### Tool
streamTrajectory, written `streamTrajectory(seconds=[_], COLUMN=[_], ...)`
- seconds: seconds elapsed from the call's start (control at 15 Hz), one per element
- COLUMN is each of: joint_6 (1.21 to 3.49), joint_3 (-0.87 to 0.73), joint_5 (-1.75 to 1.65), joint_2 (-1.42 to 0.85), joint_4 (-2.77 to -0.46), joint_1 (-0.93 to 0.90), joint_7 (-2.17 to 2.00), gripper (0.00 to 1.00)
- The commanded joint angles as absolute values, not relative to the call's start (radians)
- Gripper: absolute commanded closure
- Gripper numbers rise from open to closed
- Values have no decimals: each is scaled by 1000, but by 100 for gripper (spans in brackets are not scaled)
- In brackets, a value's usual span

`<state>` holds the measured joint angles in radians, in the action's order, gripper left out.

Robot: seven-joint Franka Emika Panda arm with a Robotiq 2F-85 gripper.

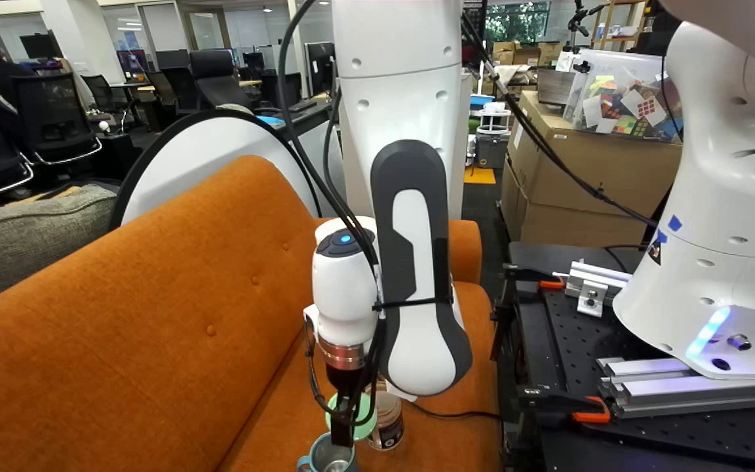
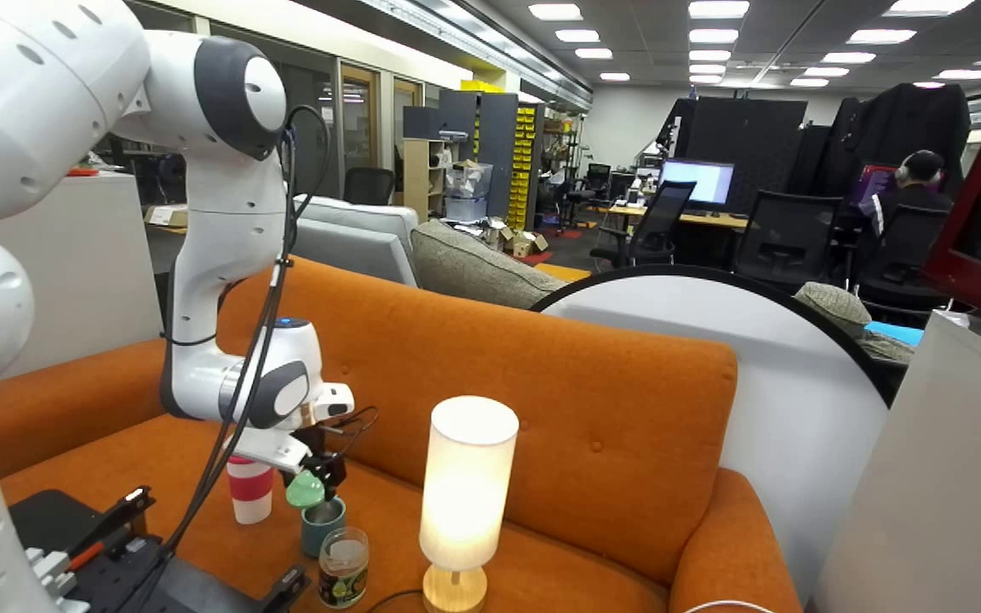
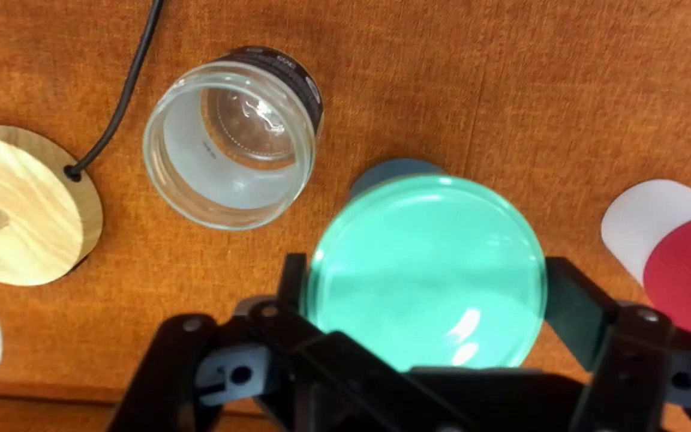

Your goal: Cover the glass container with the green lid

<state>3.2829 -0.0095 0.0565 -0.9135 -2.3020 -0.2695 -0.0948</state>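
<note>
Above sofa, downturned claw around lid

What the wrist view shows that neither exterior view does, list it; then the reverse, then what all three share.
Only the wrist view makes out the dotted ring in the bottom of the glass jar, the weave of the orange sofa, and the hole where the black cord enters the lamp's wooden base.

Only the two exterior views show the white Panda arm, mesh office chairs, a person wearing headphones and a black-rimmed white panel.

All three share the gripper holding the green lid, the jar, the sofa and the teal mug.
</note>
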Motion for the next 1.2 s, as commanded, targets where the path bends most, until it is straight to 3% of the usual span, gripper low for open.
streamTrajectory(seconds=[0.0,0.53,1.13], joint_6=[3274,3219,3198], joint_3=[-8,-9,36], joint_5=[76,102,97], joint_2=[-853,-878,-962], joint_4=[-2332,-2298,-2262], joint_1=[-214,-71,-36], joint_7=[-100,-118,-137], gripper=[30,30,30])
